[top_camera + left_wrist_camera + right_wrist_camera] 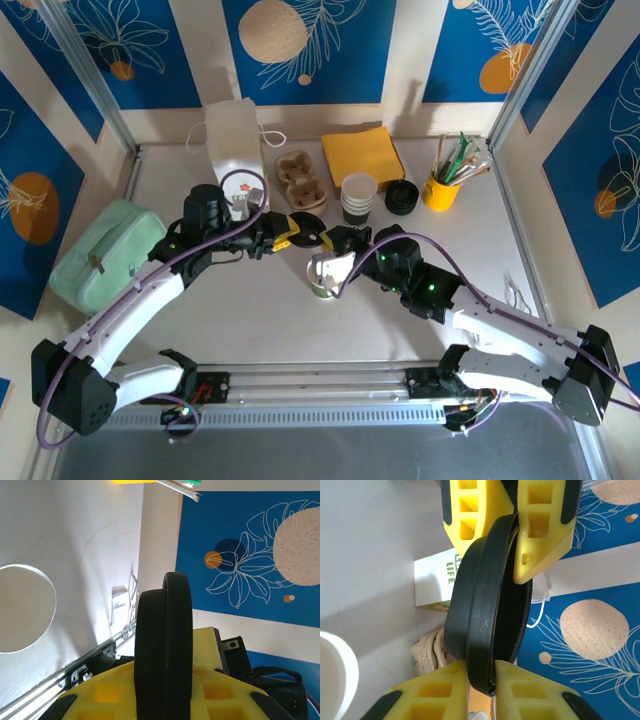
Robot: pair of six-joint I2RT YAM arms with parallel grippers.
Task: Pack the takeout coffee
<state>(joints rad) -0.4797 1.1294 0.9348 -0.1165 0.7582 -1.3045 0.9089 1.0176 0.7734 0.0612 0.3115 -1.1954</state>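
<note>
Takeout coffee cup (324, 276): upright and uncovered, white inside showing, on the surface (250, 315) at centre, just near of both tools

Black lid (306, 236): off the cup, held roughly flat above the surface between the two tools

Left tool (290, 232): pinching the lid from the left

Right tool (331, 240): pinching the same lid from the right, a finger on each face

Far row, left to right: white paper bag (235, 150), cardboard carrier (300, 180), yellow napkins (362, 155), stacked cups (358, 198), yellow cup (440, 190) holding straws and sticks
</note>
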